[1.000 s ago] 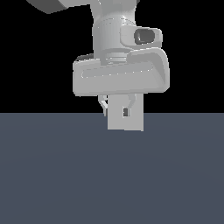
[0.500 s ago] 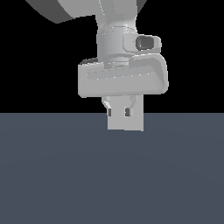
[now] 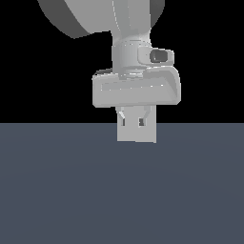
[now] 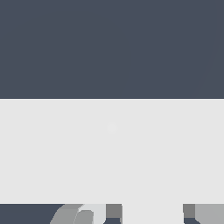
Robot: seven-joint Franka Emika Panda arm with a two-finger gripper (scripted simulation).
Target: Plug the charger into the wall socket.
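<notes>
Fingers [image 3: 132, 122] of my gripper [image 3: 137, 125] point down and pinch the small grey charger [image 3: 137, 133] just above the dark desk [image 3: 57, 190], with the big pale socket plate [image 4: 112, 148] close in front.

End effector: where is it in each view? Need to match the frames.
Exterior view: end effector centre frame, fingers in front of a light-grey plate.
Wrist view: only its fingertips show, at the picture's edge.
Shared landmark: the dark blue-grey floor.
</notes>
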